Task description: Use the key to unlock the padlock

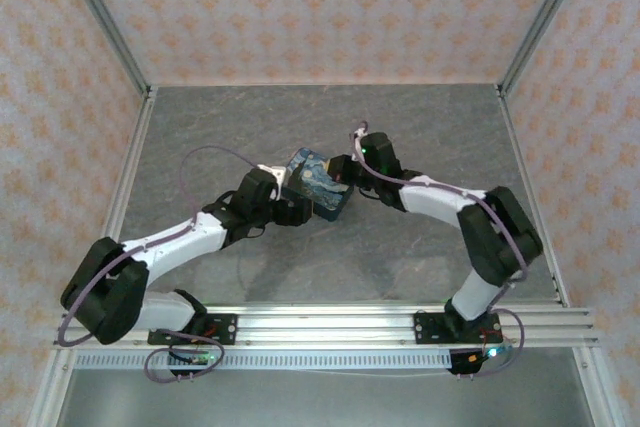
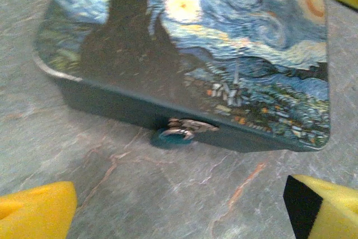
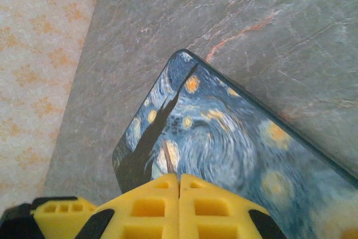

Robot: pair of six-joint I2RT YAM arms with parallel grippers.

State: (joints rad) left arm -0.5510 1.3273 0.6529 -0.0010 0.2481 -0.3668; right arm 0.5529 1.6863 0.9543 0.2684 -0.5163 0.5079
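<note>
We are holding the left gripper (image 2: 179, 211) wide before the tin (image 2: 106, 100), where the likely padlock (image 2: 185, 129) is hanging on its front wall; beyond, the right gripper (image 3: 179, 202) is hovering shut over the lid (image 3: 224, 138), risking shoving the tin askew.

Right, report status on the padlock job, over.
Left fingers open, facing the tin front. Right fingers shut, above the lid. Silvery fitting at tin's front edge, blurred, possibly the padlock. Nothing between left fingers and it.

A grey, marble-veined table (image 1: 400, 127) bears one thing near its middle — the starry-night tin (image 1: 315, 179).
</note>
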